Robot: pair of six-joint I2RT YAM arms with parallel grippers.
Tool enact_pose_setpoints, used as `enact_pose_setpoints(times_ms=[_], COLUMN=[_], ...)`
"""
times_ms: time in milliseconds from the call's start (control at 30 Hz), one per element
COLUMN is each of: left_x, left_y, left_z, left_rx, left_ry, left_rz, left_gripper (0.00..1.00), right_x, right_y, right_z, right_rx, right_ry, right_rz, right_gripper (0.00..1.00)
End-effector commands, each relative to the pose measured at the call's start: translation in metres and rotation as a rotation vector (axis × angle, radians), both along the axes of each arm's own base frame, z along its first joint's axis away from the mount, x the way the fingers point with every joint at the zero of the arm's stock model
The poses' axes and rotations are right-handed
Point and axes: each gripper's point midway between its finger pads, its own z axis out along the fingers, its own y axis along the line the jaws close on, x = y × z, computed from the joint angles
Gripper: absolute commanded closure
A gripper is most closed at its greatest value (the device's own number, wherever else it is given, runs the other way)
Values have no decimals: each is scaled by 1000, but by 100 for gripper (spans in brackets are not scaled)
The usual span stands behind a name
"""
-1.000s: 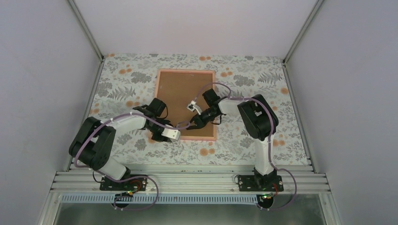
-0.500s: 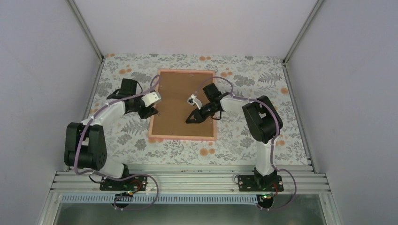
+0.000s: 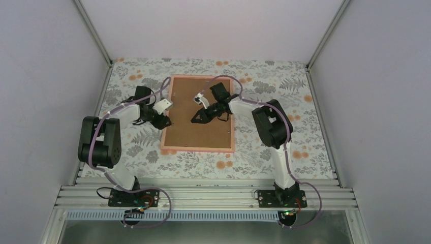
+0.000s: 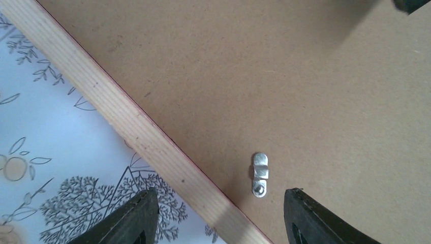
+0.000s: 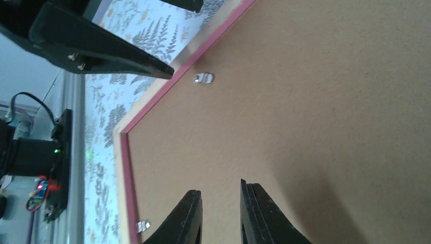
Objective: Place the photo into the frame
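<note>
the frame (image 3: 198, 149) lies face down, board (image 3: 203, 132) seated in it; the photo is hidden, presumably beneath. the left gripper (image 4: 219, 195) hangs open astride a clip (image 4: 259, 175), likely to turn it. the right gripper (image 5: 219, 189), nearly closed and empty, points at the board, likely to steady it.

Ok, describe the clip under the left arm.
Find the pink frame lying mid-table, brown board up. Just inside its left rim sits a small silver clip, below the left end effector; another visible clip is on the near edge.
</note>
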Motion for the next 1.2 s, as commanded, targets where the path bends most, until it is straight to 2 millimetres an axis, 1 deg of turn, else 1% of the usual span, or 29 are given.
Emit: enact_pose_setpoints(times_ms=[0, 167, 267, 333, 467, 567, 633, 767, 933, 1067, 1167], left_x=[12, 14, 15, 14, 13, 15, 15, 13, 14, 9, 4], left_y=[-6, -18, -22, -23, -14, -8, -7, -18, -21, -20, -9], left_z=[-6, -21, -28, -34, -43, -45, -43, -27, -23, -31, -40], left_rx=[-18, 1, 2, 16, 62, 90, 87, 11, 6, 57, 122], left_ry=[14, 42, 62, 66, 79, 71, 71, 62, 74, 79, 99], left_rz=[35, 26, 38, 41, 74, 101, 108, 77, 71, 57, 60], left_gripper=[37, 38, 38, 39, 46, 49, 52, 53, 53, 53, 56], right_x=[10, 3, -3, -6, -10, -12, -13, -16, -19, -19, -18], right_y=[13, 4, -1, -3, -8, -9, -10, -13, -15, -17, -18], right_z=[-16, -45, -54, -56, -60, -62, -63, -65, -65, -67, -67], right_rx=[-16, -68, -83, -90, -103, -110, -112, -119, -121, -130, -136], right_ry=[0, 25, 39, 41, 40, 46, 47, 50, 49, 50, 45], right_rz=[-15, -21, -20, -20, -17, -20, -23, -24, -27, -30, -33], right_gripper=[80, 81, 82, 82, 83, 83, 83, 84, 84, 84, 84])
